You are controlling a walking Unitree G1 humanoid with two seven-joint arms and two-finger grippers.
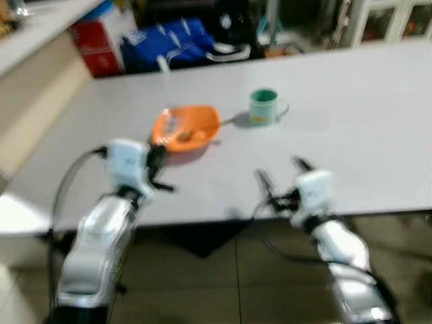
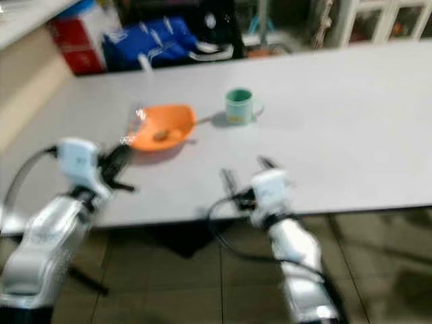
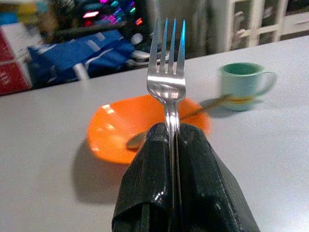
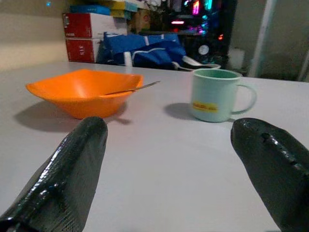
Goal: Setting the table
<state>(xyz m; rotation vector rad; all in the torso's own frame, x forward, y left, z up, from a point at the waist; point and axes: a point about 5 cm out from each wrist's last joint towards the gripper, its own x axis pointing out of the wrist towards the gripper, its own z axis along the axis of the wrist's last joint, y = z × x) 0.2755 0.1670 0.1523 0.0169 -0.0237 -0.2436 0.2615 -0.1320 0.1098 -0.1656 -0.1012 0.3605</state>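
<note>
Fork held over the grey counter [image 1: 351, 135], bowl and mug beyond.

The left gripper [image 3: 174, 159] had its jaws pinching a silver metal fork [image 3: 168, 72], tines up; the right gripper [image 4: 169, 159] hung with jaws spread. Beyond them sat an orange plastic bowl [image 4: 84, 94] holding a spoon [image 4: 133, 88], then a green ceramic mug [image 4: 215, 94].

A wide pale grey table [image 1: 351, 135] spans the room, its near edge over a floor of glossy brownish tiles [image 1: 202, 283]. Beyond the table's far edge lie a blue bag [image 1: 165, 42] and red boxes [image 1: 98, 40], before dark clutter with small coloured lights [image 4: 193, 9]. A beige wall [image 1: 34, 101] runs along the left side, and white-framed cabinets [image 1: 388, 20] stand past the far right corner.
</note>
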